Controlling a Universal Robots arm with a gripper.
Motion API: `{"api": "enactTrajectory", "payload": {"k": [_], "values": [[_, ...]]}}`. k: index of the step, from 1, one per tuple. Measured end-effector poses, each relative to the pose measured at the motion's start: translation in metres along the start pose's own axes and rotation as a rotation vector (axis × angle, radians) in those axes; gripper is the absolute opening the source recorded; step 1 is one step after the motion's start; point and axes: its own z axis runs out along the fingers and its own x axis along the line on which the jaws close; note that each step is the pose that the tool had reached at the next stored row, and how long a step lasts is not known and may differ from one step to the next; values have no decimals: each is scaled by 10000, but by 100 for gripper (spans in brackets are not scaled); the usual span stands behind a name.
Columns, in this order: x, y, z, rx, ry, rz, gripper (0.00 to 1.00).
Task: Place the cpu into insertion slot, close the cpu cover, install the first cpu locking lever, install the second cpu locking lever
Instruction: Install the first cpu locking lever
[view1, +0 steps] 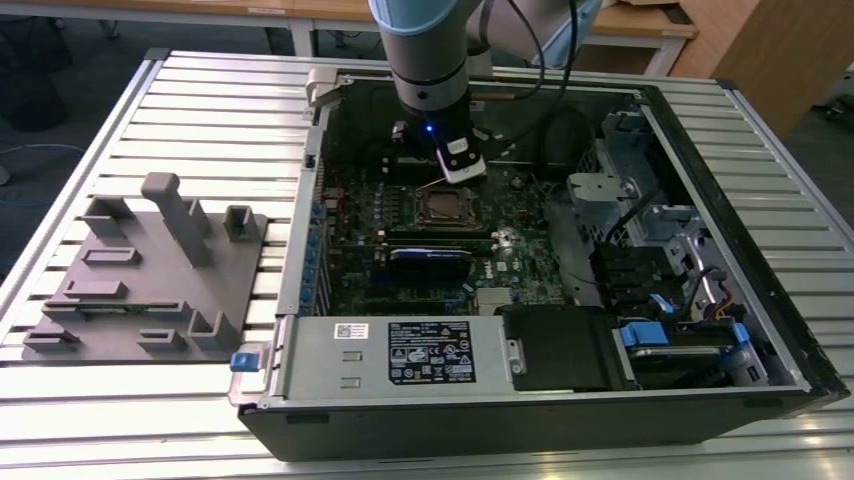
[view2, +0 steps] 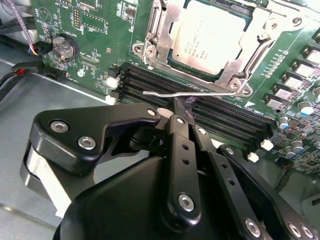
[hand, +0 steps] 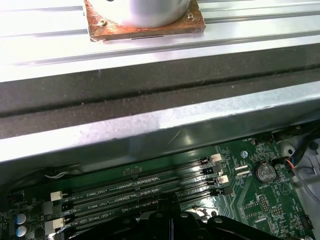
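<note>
Second wrist view looks closely at the cpu (view2: 207, 35). It lies flat in the insertion slot (view1: 441, 206). The cpu cover (view2: 159, 35) is shut down over it, so the chip shows through the cover's window. Just beside the slot, between it and the long black memory slots (view2: 220, 117), a thin silver locking lever (view2: 210, 93) lies across. The pincer (view2: 178, 104) is narrow, with its fingers pressed together, and its tip touches that lever. Whether it pinches the lever cannot be told.

Exterior view is far off but still shows the lever. It also shows the arm (view1: 424, 60) standing right over the slot inside the open computer case (view1: 534, 430), which sits on the ribbed worktop (view1: 200, 100).

First wrist view looks away from the slot, over the memory slots to the grey case wall (hand: 150, 130).
</note>
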Motion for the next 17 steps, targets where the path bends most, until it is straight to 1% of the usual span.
{"api": "enactTrajectory", "payload": {"k": [17], "values": [[-6,13,-39,1,-1,0,10]]}}
